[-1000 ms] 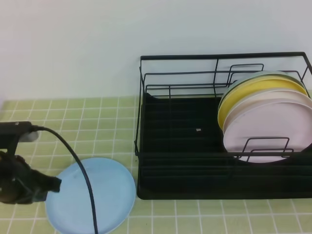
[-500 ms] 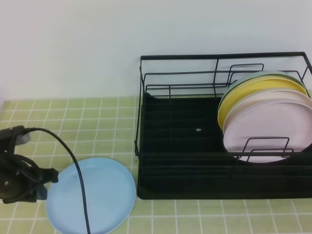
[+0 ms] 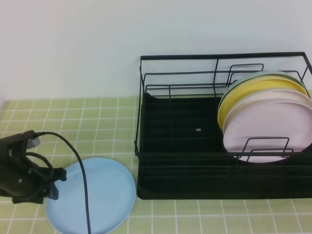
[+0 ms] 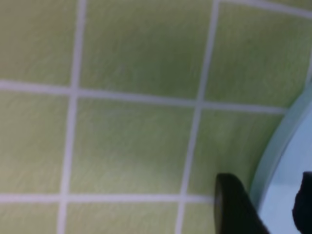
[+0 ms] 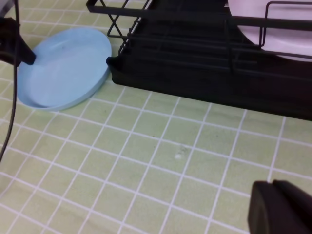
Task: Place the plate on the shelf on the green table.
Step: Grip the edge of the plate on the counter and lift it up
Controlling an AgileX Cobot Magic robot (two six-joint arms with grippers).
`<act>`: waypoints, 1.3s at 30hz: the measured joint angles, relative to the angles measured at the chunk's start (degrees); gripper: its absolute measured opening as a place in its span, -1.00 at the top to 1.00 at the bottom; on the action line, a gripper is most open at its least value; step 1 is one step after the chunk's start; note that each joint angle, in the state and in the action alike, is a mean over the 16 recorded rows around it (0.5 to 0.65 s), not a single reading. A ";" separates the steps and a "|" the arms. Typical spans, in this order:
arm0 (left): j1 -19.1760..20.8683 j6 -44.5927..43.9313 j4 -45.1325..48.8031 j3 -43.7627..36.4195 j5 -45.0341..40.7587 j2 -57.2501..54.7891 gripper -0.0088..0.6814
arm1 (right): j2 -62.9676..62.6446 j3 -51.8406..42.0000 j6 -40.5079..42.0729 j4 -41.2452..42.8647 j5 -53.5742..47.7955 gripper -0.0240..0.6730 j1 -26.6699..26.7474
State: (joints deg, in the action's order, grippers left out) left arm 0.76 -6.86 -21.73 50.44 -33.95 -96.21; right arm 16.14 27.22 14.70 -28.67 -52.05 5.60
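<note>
Tiled green table (image 3: 97, 122), white grout, plain white wall behind. Left gripper (image 3: 52, 184) open, jaws astride the blue plate's (image 3: 92, 195) left rim; plate flat beside the rack (image 3: 219, 126). Right gripper (image 5: 278, 207) closed, idle. Risk: shallow rim slips from a thin pinch; lifted plate may clip rack wires or the pink plate (image 3: 268, 129).

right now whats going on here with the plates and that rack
The left gripper sits at the left rim of the light blue plate, which lies flat on the green table, beside the black shelf. Its jaws are apart, one on each side of the rim, so the plate is not yet lifted. The pink plate and yellow plate already stand in the shelf. The right gripper is shut and holds nothing, low over the tiles in front of the shelf.
</note>
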 joint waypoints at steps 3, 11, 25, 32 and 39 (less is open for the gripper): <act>0.00 -1.36 -1.48 0.77 0.16 -1.57 0.24 | 0.00 -0.01 0.00 -0.15 0.03 0.94 0.00; 0.00 -4.75 -3.62 2.06 0.11 -4.06 0.61 | 0.00 -0.01 0.00 -0.16 0.03 0.94 0.00; 0.00 -5.37 -2.16 2.48 0.15 -1.07 0.97 | 0.00 -0.01 0.00 -0.37 0.07 0.94 0.00; 0.16 -4.64 -0.51 2.70 0.27 4.61 0.97 | 0.00 -0.01 0.00 -1.53 0.50 0.94 0.00; 0.86 -3.81 0.69 2.75 0.60 12.42 0.97 | 0.00 -0.01 0.06 -3.65 0.96 0.94 0.00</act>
State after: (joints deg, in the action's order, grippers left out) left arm 1.63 -10.67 -21.04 53.18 -33.35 -83.79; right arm 16.14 27.21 14.76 -32.32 -51.10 5.60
